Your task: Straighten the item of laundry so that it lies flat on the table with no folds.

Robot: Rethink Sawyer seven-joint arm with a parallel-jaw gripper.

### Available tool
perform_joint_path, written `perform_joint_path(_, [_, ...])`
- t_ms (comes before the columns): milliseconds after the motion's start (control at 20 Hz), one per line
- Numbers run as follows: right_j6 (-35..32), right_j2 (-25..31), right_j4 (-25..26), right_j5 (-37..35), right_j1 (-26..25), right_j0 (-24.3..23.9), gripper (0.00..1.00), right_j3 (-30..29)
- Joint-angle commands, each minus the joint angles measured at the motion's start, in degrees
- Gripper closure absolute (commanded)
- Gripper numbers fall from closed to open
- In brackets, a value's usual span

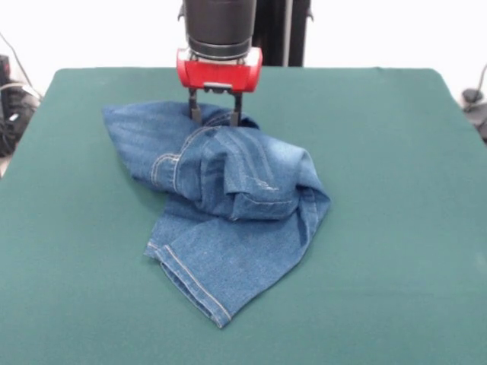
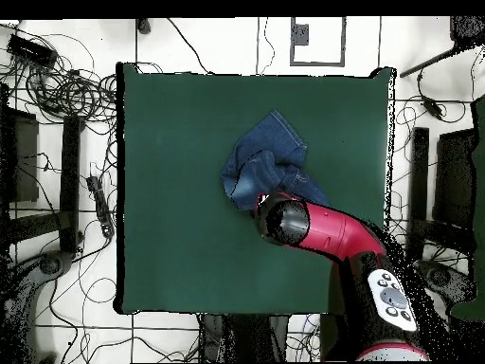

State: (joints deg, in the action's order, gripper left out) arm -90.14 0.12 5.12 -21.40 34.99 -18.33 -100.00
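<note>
**Crumpled jeans under the tool, near the middle of the bench**

The small pair of blue denim jeans (image 1: pixel 228 220) lies on the dark green bench (image 1: pixel 396 251), a little toward the front camera's side of its middle. The jeans are not flat. The upper part is bunched into a raised heap with several thick folds, and a back pocket with pale stitching shows on the top of this heap. One leg comes out from the heap toward the camera in the front view; it lies flatter, and its hem with light stitching points to the near edge. Another part of the fabric spreads to the left in the front view.

The tool (image 1: pixel 215 114) stands straight down from the red and black arm (image 2: pixel 327 232). Its two dark fingers (image 1: pixel 195 109) are wide apart, and their tips reach the far edge of the heap, touching the denim. No fabric is pinched between them; the tips only touch it.

In the overhead view the arm covers one side of the jeans (image 2: pixel 268 163), and the tool itself is hidden under it.

No container is on the bench; only the jeans lie on it.
</note>
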Motion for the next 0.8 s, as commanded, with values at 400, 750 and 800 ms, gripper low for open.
perform_joint_path(400, [-6.3,7.3,-0.4,2.6,-1.2,1.1,0.0,0.5])
perform_joint_path(750, [-5.6,8.8,0.0,3.7,-1.2,-0.8,1.0,-1.0])
perform_joint_path(800, [-5.4,8.8,0.2,3.6,-1.0,-0.8,1.0,-0.9])
